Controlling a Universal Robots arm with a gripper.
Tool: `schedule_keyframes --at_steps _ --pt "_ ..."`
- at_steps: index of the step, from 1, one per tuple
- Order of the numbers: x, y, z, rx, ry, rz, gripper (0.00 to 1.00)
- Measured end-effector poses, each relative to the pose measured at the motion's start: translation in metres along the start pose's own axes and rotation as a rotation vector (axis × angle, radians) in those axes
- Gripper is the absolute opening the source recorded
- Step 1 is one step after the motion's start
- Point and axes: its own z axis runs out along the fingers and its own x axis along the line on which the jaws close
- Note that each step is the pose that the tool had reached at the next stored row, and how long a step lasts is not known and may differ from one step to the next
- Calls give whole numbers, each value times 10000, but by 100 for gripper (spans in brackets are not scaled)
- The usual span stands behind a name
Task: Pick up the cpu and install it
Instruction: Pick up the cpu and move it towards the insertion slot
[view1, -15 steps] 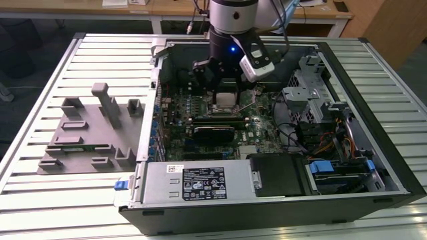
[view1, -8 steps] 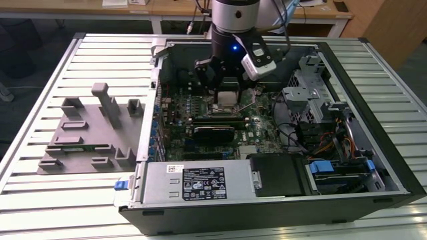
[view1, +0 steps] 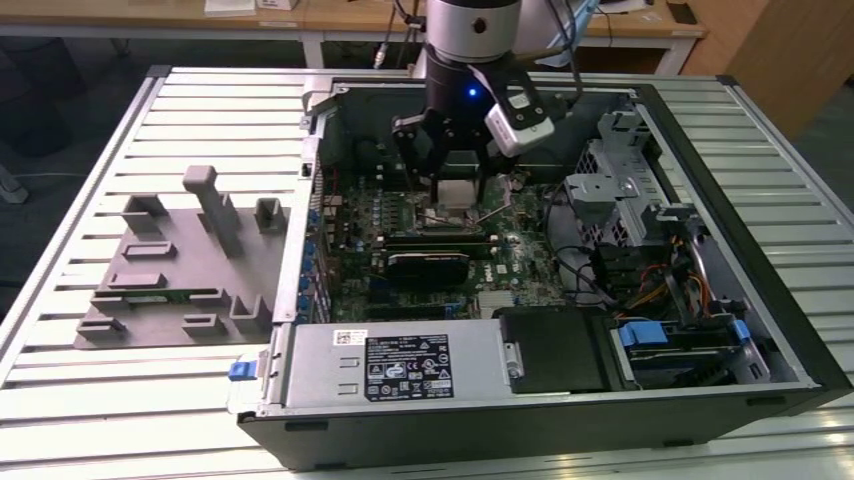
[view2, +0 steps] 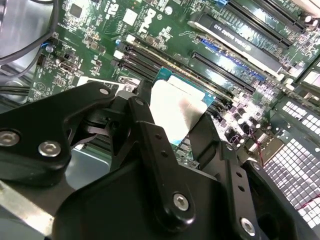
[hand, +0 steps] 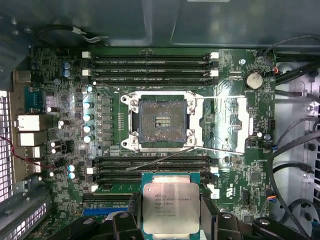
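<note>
The cpu (hand: 171, 204), a flat silvery square with a thin tan-green rim, is pinched by its edges between the black fingers (hand: 132, 212) of my gripper (hand: 171, 214), which is shut on it. It hangs level above the motherboard, a short way off from the open socket (hand: 160, 121), whose dark contact bed is bare and whose metal load plate (hand: 225, 122) is swung aside. In the exterior view the gripper (view1: 458, 200) holds the cpu (view1: 458, 190) low inside the open computer case, over the socket area. The second wrist view shows the cpu (view2: 175, 107) between the fingers (view2: 147, 120), above the memory slots.
The open case (view1: 694, 250) walls in the board. A power supply (view1: 387, 365) lies along its near side, and a drive cage (view1: 607, 190) and cables (view1: 641, 285) fill the exterior view's right. Memory slots (hand: 150, 67) flank the socket. A grey fixture block (view1: 174, 270) sits on the slatted table.
</note>
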Motion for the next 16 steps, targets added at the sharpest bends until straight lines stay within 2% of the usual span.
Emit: schedule_keyframes --at_steps 9,16 --pt "-25 84 -2 0 0 0 55" --pt "-30 98 -2 -1 0 -1 55"
